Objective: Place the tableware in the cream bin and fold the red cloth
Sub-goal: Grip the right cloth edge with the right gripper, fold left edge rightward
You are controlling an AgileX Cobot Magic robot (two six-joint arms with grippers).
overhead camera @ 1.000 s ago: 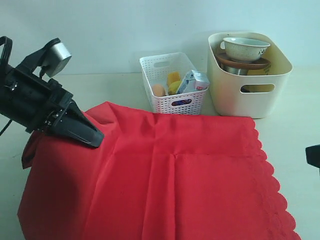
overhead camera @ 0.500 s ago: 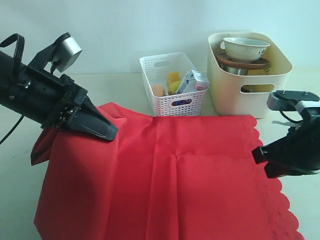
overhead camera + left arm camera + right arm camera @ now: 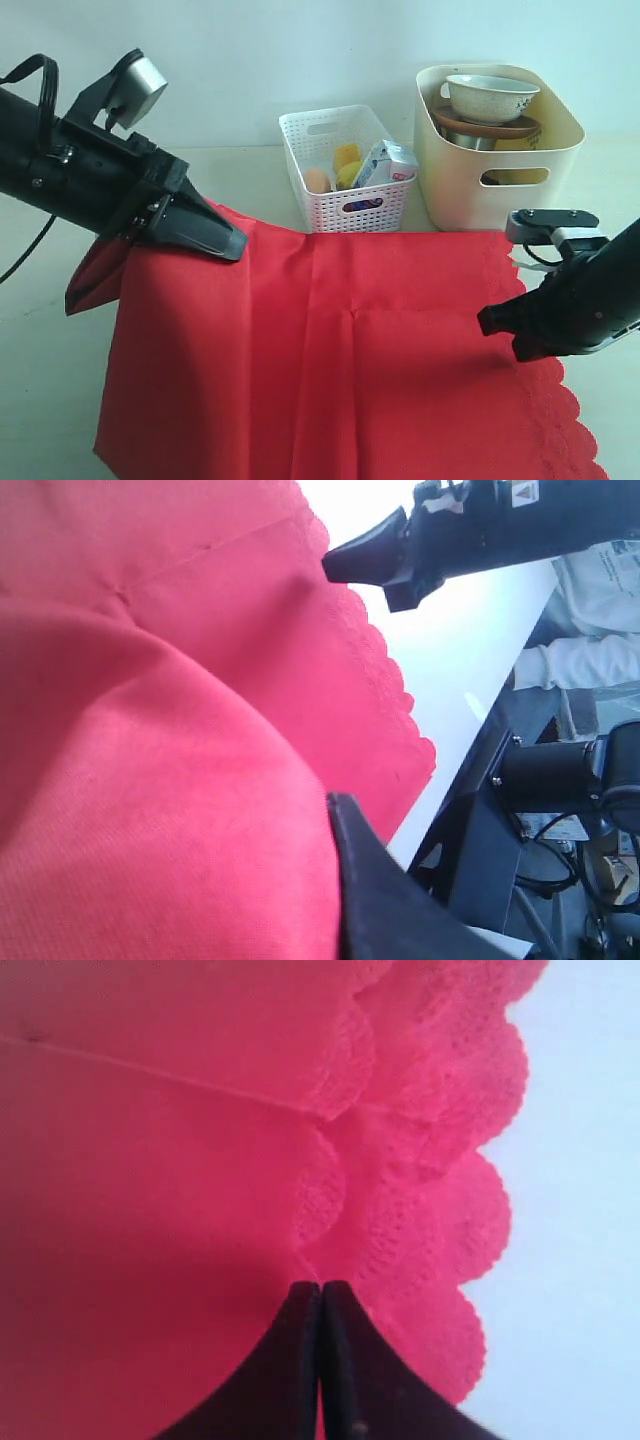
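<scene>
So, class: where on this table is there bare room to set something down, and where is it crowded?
Bare table left of the red cloth; a strip left of the white basket by the wall; a corner right of the scalloped edge. Crowded: the narrow gap between basket and cream bin.

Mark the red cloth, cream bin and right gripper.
red cloth [image 3: 340, 370], exterior view, flat middle of the fabric.
cream bin [image 3: 455, 195], exterior view, front wall beside the handle cut-out.
right gripper [image 3: 484, 321], exterior view, tip of its closed jaws.
</scene>
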